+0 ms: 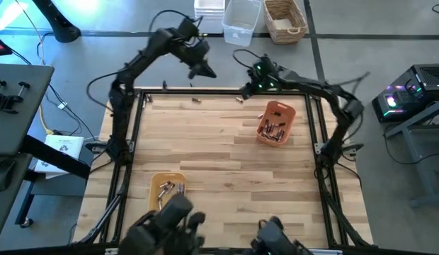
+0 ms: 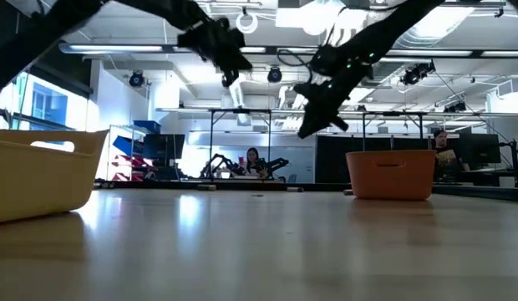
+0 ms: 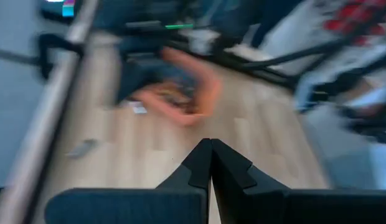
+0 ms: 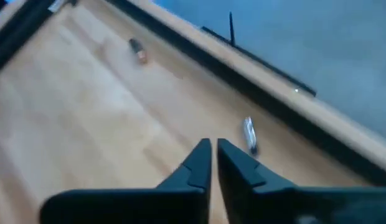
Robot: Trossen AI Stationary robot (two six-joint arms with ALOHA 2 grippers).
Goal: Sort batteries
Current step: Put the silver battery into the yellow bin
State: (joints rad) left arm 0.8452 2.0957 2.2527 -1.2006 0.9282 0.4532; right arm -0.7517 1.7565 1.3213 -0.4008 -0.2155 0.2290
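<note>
Yellow tray (image 1: 167, 190) at near edge, both pincers pressed together, raised over far edge, mid-table bare.

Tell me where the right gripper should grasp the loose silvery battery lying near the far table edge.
Probably across the middle of the silvery battery, from straight above. It lies flat on the table beside the black edge rail, so the right gripper needs one finger each side.

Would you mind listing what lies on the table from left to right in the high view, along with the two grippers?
Yellow tray → loose battery → left gripper → second loose battery → right gripper → orange tray.
</note>
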